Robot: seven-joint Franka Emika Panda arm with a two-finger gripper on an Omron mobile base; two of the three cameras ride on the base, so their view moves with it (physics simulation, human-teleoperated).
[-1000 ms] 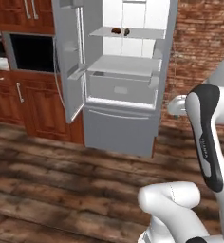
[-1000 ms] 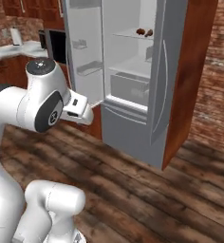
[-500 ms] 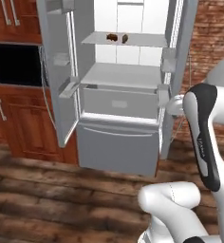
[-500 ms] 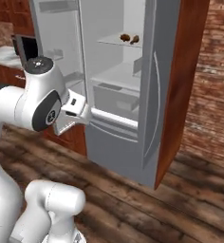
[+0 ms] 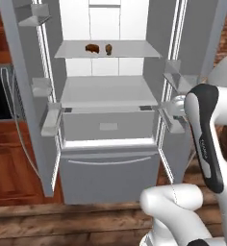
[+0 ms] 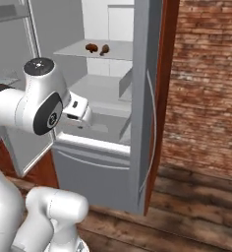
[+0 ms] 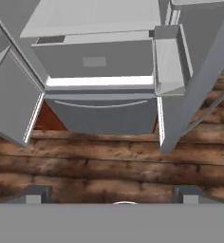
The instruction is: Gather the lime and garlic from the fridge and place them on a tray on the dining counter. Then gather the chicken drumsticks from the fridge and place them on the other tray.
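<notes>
Fridge [image 5: 110, 158]: one, both upper doors swung wide; white inside, grey drawer front closed below
Drumsticks [image 5: 92, 48]: two, reddish-brown, on the upper glass shelf [image 5: 134, 50], lying near each other but apart; the second [image 5: 108, 49] sits at 3 o'clock from the first; in the right base view they appear at [image 6: 92, 47] and [image 6: 104, 49]
Door bins [image 5: 50, 120]: several on the inner faces of both doors; one [image 7: 167, 66] lies at 1 o'clock in the hand view
Gripper [image 7: 112, 199]: two dark fingertips [image 7: 35, 194] low in the hand view, set wide apart, nothing between them; aimed down at the floor before the drawer
Floor [image 7: 109, 166]: brown wood planks
Walls: red brick [image 6: 206, 83] at 3 o'clock of the fridge; wooden cabinets [image 5: 12, 163] at 9 o'clock
Obstruction: the white arm [image 5: 207, 139] stands before the right door; the open right door [image 6: 147, 98] partly screens the shelves in the right base view
</notes>
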